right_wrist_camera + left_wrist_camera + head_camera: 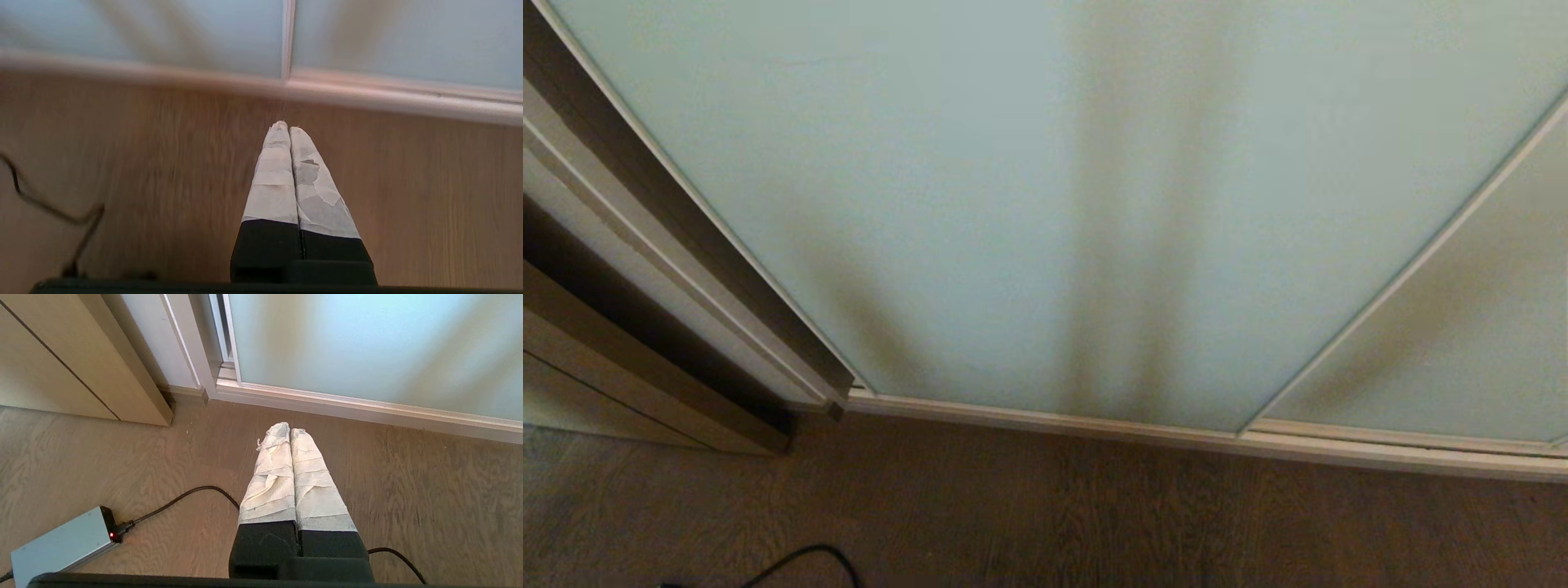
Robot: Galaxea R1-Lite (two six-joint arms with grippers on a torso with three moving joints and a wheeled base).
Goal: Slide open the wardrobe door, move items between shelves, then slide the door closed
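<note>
Hanging low above the wooden floor (408, 183), both the left gripper (290, 430) and right gripper (288, 124) are pressing their taped fingers together, empty, with the sliding wardrobe door (1045, 204) standing closed just ahead, probably because the job is wrapping up.

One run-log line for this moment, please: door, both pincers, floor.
door: frosted pale blue-green glass sliding wardrobe door shut | left pincer: shut, empty, over wood floor | right pincer: shut, empty | floor: black cable

Head view looks steeply down; wrist views sit lower; all share door (1013, 204) and floor (1094, 523).
</note>
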